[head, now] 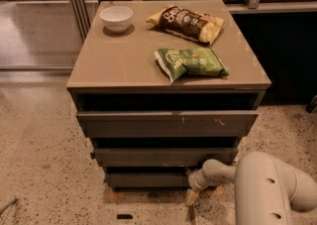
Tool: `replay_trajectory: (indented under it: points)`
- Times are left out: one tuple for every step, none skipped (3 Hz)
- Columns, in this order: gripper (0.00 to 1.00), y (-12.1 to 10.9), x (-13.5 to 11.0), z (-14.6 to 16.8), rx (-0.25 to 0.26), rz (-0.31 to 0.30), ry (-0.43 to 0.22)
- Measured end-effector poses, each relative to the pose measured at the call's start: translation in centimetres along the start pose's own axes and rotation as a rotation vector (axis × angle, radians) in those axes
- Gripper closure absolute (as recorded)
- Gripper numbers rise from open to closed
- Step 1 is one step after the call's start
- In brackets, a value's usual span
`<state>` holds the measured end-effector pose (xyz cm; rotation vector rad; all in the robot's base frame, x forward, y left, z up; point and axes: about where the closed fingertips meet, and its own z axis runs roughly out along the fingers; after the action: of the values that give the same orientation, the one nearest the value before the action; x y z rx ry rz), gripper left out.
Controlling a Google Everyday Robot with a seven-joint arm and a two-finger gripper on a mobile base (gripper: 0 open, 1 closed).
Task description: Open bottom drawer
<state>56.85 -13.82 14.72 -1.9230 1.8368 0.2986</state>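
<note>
Early in the task, by the look of it. Lowest in the cabinet [124,60], under the middle drawer front [163,156]: the bottom drawer [143,180], seemingly shut or barely out. At the cabinet's lower right front corner, against or just beside that drawer's right end: the gripper [193,193], contact unclear. Released, not clenched. Approach apparently done. Left to do: securing a hold on the drawer's edge, then pulling it out from the cabinet.
</note>
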Motion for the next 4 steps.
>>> replay_trajectory:
  points:
    - [0.00, 0.0, -0.1, -0.2, -0.001, 0.001, 0.000]
    - [0.00, 0.6, 0.1, -0.4, -0.033, 0.025, 0.005]
    - [0.00, 1.4, 0.5, -1.0, -0.055, 0.054, -0.008]
    - [0.00, 1.3, 0.4, -1.3, -0.055, 0.054, -0.008]
